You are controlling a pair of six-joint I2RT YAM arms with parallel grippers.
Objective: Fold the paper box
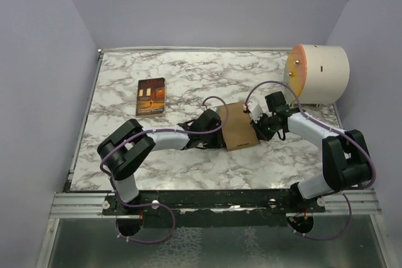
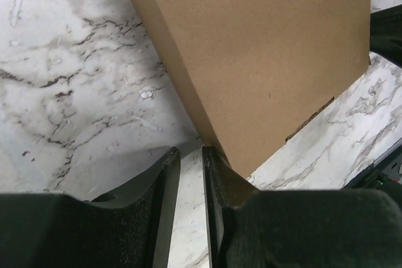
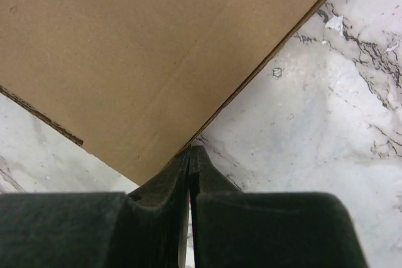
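The paper box is a shallow brown cardboard box lying on the marble table between both arms. In the left wrist view the paper box fills the upper right. My left gripper stands open by a narrow gap with only marble showing between the fingers, and its right finger rests against the box's near edge. In the right wrist view the paper box covers the upper left. My right gripper is shut, fingers pressed together with nothing between them, tips at the box's edge.
A dark book with an orange cover picture lies at the back left. A large cream cylinder lies on its side at the back right, close behind the right arm. Grey walls close in the table on three sides.
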